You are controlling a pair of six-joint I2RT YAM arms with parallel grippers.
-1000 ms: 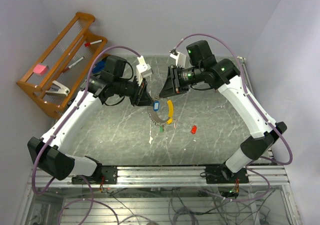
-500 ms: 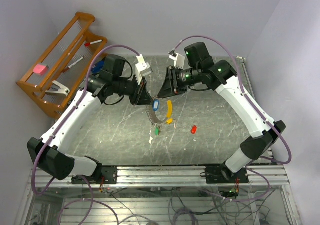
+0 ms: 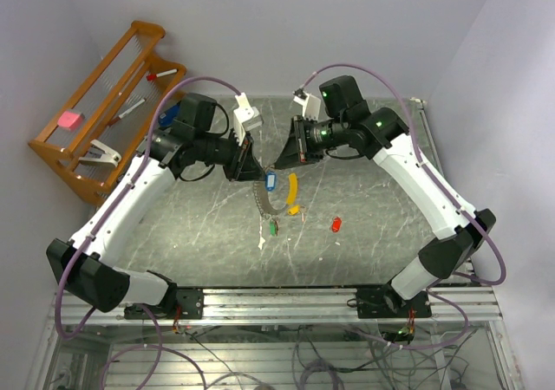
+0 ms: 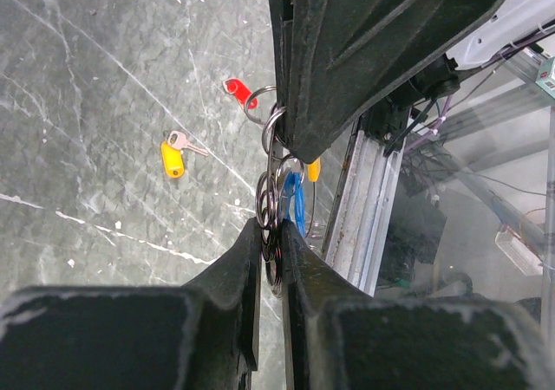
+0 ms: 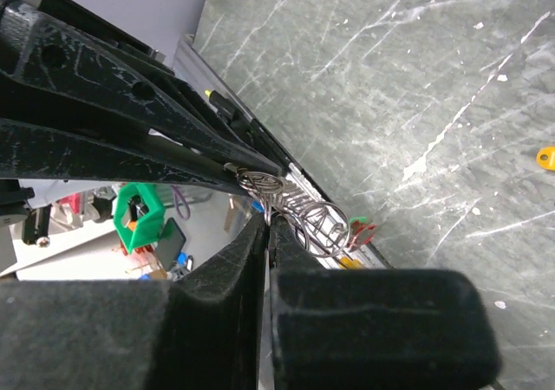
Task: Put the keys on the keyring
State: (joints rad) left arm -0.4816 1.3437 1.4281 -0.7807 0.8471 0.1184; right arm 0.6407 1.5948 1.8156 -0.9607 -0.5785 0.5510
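Observation:
The keyring (image 3: 267, 201) is a silvery coil of rings with a yellow curved piece (image 3: 293, 186), and it hangs between both grippers above the table. My left gripper (image 3: 253, 173) (image 4: 270, 227) is shut on its rings (image 4: 267, 206), with a blue key (image 4: 295, 204) dangling just beyond. My right gripper (image 3: 280, 161) (image 5: 267, 218) is shut on a ring of the same coil (image 5: 319, 225), tip to tip with the left fingers (image 5: 130, 104). A green key (image 3: 272, 227) hangs low. The orange-yellow key (image 3: 294, 209) (image 4: 172, 158) and the red key (image 3: 336, 224) (image 4: 236, 88) lie on the table.
A wooden rack (image 3: 95, 104) leans at the far left, holding a pink block (image 3: 69, 119), a stapler and markers. A small white scrap (image 3: 262, 243) lies on the grey marbled table (image 3: 199, 225). The metal rail (image 3: 286, 299) runs along the near edge.
My right gripper has edged left toward the left gripper and its jaws have closed on the ring. The green key has swung slightly left. The left arm has held still.

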